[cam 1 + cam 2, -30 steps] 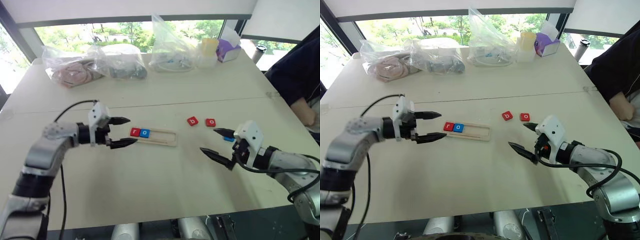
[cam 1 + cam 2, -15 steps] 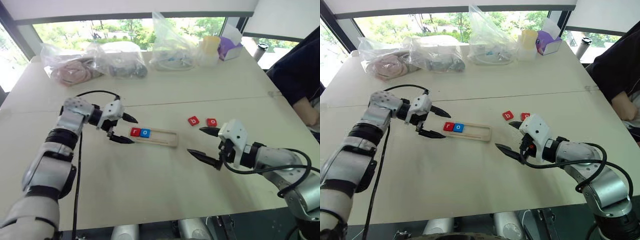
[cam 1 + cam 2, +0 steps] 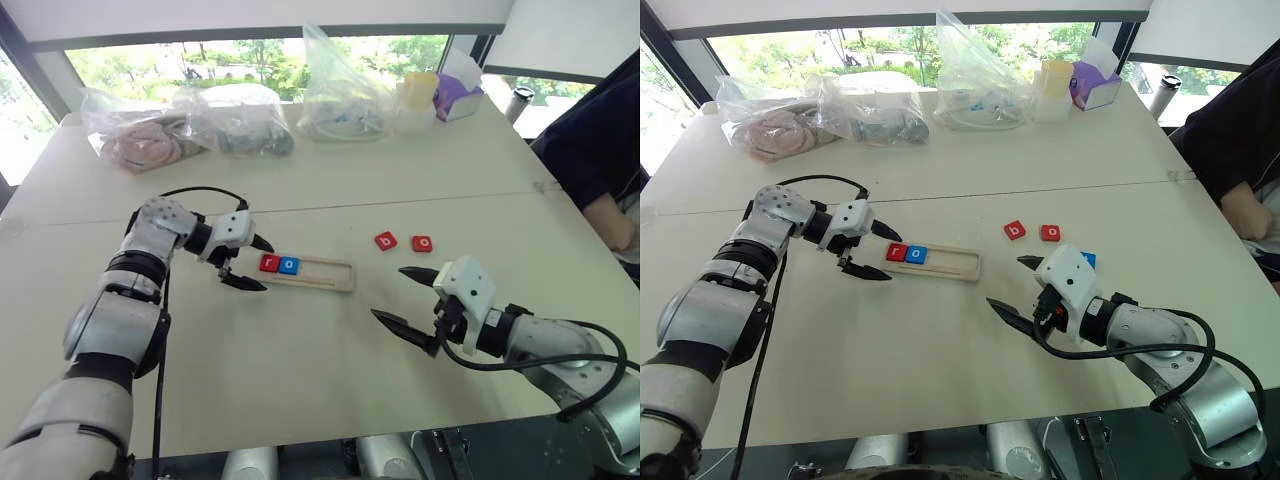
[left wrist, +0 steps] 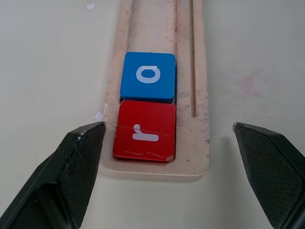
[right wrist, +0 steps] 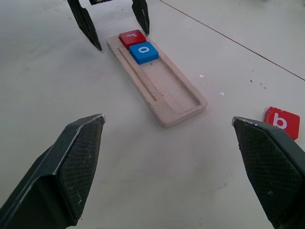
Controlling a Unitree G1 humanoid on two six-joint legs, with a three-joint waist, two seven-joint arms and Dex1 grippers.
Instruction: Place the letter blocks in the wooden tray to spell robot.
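While two tiles already sit in the wooden tray [image 3: 307,272], the other letter blocks lie loose on the pale worktop [image 3: 300,380]. Inside the tray, a red r tile [image 4: 145,130] fills the end slot and a blue o tile [image 4: 148,76] lies touching it in the next slot; the remaining length of the tray is bare wood with a thin groove along one side. The tray lies flat near the middle of the worktop.

Just beside the tray's filled end hangs the left claw [image 3: 248,263], its two black fingers spread wide and holding nothing, one tip on each side of the tray's end in its wrist view, without touching the wood.

To the right of the tray, well apart from it, a red b tile [image 3: 386,241] and a red o tile [image 3: 422,243] lie side by side on the worktop. A blue tile [image 3: 1087,259] peeks out just behind the right claw; its letter cannot be read.

Nearer the front edge, the right claw [image 3: 408,300] is likewise spread wide and empty, pointing toward the tray.

Along the far side of the worktop lie several clear plastic bags [image 3: 240,120], a yellow-lidded cup [image 3: 418,95] and a purple box [image 3: 455,100]. A person's dark sleeve [image 3: 600,140] shows at the right edge.
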